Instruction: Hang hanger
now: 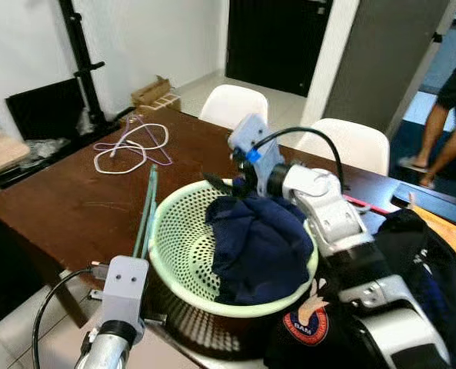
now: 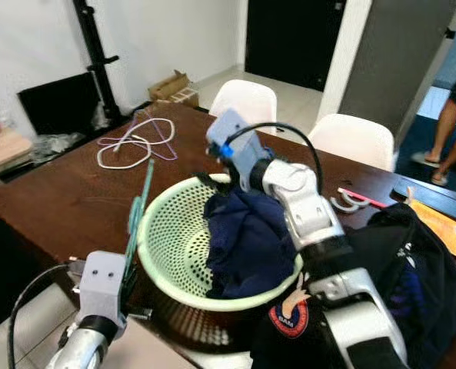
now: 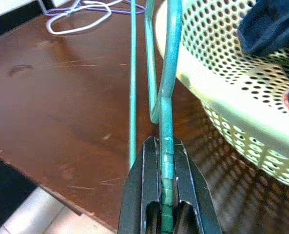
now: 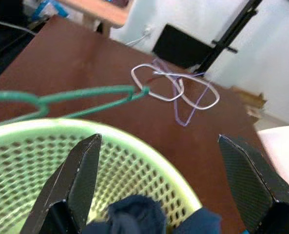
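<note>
A thin teal wire hanger (image 3: 164, 92) is clamped between the fingers of my left gripper (image 3: 164, 141), which is shut on it. The hanger (image 1: 145, 207) slants up along the left outside of a pale green perforated basket (image 1: 174, 254) on the brown table (image 1: 66, 200). A dark blue garment (image 1: 258, 246) lies heaped in the basket's right half. My right gripper (image 4: 159, 146) is open above the basket's far rim, just beyond the garment, with nothing between its fingers (image 4: 81, 170). From there the hanger's far end (image 4: 86, 95) lies past the rim.
White and purple hangers lie on the far left of the table. Two white chairs (image 1: 231, 104) stand behind it. A black garment with a badge (image 1: 412, 254) covers the right side. A person's legs (image 1: 447, 115) are at the far right. A black stand (image 1: 81, 61) rises at the back left.
</note>
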`<state>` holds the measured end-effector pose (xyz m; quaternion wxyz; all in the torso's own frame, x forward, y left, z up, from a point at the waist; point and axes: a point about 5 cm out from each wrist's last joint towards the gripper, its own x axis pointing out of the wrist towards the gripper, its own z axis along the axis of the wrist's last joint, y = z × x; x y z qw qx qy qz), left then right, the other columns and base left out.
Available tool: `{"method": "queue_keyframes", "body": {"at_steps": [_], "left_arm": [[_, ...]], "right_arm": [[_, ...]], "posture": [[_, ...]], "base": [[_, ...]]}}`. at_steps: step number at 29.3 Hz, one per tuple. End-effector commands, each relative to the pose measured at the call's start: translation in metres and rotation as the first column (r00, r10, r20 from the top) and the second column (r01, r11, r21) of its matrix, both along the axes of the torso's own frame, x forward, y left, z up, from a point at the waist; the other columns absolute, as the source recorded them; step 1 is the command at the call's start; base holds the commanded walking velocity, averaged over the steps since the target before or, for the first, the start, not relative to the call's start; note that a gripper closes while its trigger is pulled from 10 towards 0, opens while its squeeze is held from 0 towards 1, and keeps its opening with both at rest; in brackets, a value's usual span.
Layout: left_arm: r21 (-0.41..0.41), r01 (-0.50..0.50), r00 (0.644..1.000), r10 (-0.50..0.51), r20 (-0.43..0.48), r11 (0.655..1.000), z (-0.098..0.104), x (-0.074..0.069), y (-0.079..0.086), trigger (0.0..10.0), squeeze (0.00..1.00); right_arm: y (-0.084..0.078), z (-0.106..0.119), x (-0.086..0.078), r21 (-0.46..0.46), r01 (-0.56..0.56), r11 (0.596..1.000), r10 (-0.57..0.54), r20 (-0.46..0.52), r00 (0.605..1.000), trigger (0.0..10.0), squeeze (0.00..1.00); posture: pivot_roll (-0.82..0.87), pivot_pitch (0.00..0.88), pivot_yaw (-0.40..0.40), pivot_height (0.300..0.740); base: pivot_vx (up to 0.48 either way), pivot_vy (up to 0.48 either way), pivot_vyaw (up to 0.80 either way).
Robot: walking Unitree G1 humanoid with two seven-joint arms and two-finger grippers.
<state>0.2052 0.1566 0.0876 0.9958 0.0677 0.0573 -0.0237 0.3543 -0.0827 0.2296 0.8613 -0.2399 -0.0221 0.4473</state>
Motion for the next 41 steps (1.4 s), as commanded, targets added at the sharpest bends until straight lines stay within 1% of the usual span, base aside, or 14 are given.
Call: {"method": "queue_keyframes", "body": {"at_steps": [1, 3, 9, 15, 20, 21, 24, 25, 26, 28, 29, 33, 36, 41], "left_arm": [[-0.010, -0.001, 0.999, 0.000, -0.045, 1.000, -0.010, -0.001, -0.001, 10.0, 0.00], [-0.003, -0.035, 0.999, 0.035, -0.022, 0.999, -0.008, -0.001, 0.002, 10.0, 0.00], [0.006, -0.059, 0.998, 0.059, -0.002, 0.998, -0.006, -0.003, 0.005, 10.0, 0.00], [0.022, -0.088, 0.996, 0.087, 0.013, 0.996, -0.003, -0.004, 0.011, 10.0, 0.00], [0.038, -0.134, 0.990, 0.133, 0.039, 0.990, 0.003, -0.003, 0.022, 10.0, 0.00], [0.038, -0.134, 0.990, 0.133, 0.039, 0.990, 0.003, -0.003, 0.022, 10.0, 0.00], [0.039, -0.135, 0.990, 0.134, 0.040, 0.990, 0.002, -0.004, 0.022, 10.0, 0.00], [0.039, -0.135, 0.990, 0.134, 0.040, 0.990, 0.002, -0.004, 0.022, 10.0, 0.00], [0.039, -0.134, 0.990, 0.132, 0.038, 0.990, 0.001, -0.004, 0.020, 10.0, 0.00], [0.039, -0.134, 0.990, 0.132, 0.038, 0.990, 0.001, -0.004, 0.020, 10.0, 0.00], [0.037, -0.131, 0.991, 0.130, 0.036, 0.991, 0.000, -0.004, 0.019, 10.0, 0.00], [0.034, -0.130, 0.991, 0.129, 0.030, 0.991, -0.002, -0.006, 0.017, 10.0, 0.00], [0.025, -0.116, 0.993, 0.116, 0.007, 0.993, -0.008, -0.008, 0.012, 10.0, 0.00], [0.020, -0.110, 0.994, 0.110, 0.001, 0.994, -0.009, -0.009, 0.010, 10.0, 0.00]], "right_arm": [[0.000, -0.001, -0.002, -0.023, -0.008, 1.000, 0.008, -0.014, 1.000, 10.0, 0.00], [0.012, -0.016, -0.008, -0.048, 0.013, 0.999, -0.018, -0.091, 0.996, 10.0, 0.00], [0.035, -0.041, -0.013, -0.070, 0.081, 0.994, -0.093, -0.188, 0.978, 10.0, 0.00], [0.039, -0.059, -0.016, -0.170, 0.126, 0.977, -0.162, -0.221, 0.962, 10.0, 0.00], [0.026, -0.076, -0.004, -0.245, 0.302, 0.921, -0.353, -0.200, 0.914, 10.0, 0.00], [0.026, -0.076, -0.004, -0.245, 0.302, 0.921, -0.353, -0.200, 0.914, 10.0, 0.00], [0.003, -0.074, 0.007, -0.298, 0.421, 0.857, -0.474, -0.134, 0.871, 10.0, 0.00], [0.003, -0.074, 0.007, -0.298, 0.421, 0.857, -0.474, -0.134, 0.871, 10.0, 0.00], [-0.005, -0.074, 0.009, -0.324, 0.445, 0.835, -0.501, -0.111, 0.859, 10.0, 0.00], [-0.005, -0.074, 0.009, -0.324, 0.445, 0.835, -0.501, -0.111, 0.859, 10.0, 0.00], [-0.012, -0.073, 0.010, -0.340, 0.461, 0.820, -0.518, -0.098, 0.850, 10.0, 0.00], [-0.023, -0.070, 0.011, -0.361, 0.474, 0.803, -0.533, -0.082, 0.842, 10.0, 0.00], [-0.029, -0.073, 0.006, -0.435, 0.413, 0.800, -0.494, -0.087, 0.865, 10.0, 0.00], [-0.030, -0.075, 0.004, -0.453, 0.392, 0.800, -0.482, -0.096, 0.871, 10.0, 0.00]], "posture": [[0.17, 0.000, -0.065, 0.740], [0.16, 0.000, -0.064, 0.740], [0.16, 0.000, -0.064, 0.740], [0.17, 0.000, -0.071, 0.740], [0.17, 0.000, -0.078, 0.740], [0.17, 0.000, -0.078, 0.740], [0.17, 0.000, -0.078, 0.740], [0.17, 0.000, -0.078, 0.740], [0.17, 0.000, -0.079, 0.740], [0.17, 0.000, -0.079, 0.740], [0.16, 0.000, -0.078, 0.740], [0.16, 0.000, -0.076, 0.740], [0.16, 0.000, -0.072, 0.740], [0.16, 0.000, -0.072, 0.740]], "base": [[0.000, 0.000, 0.00], [0.000, 0.000, 0.00], [0.000, 0.000, 0.00], [0.000, 0.000, 0.00], [0.000, 0.000, 0.00], [0.000, 0.000, 0.00], [0.000, 0.000, 0.00], [0.000, 0.000, 0.00], [0.000, 0.000, 0.00], [0.000, 0.000, 0.00], [0.000, 0.000, 0.00], [0.000, 0.000, 0.00], [0.000, 0.000, 0.00], [0.000, 0.000, 0.00]]}}
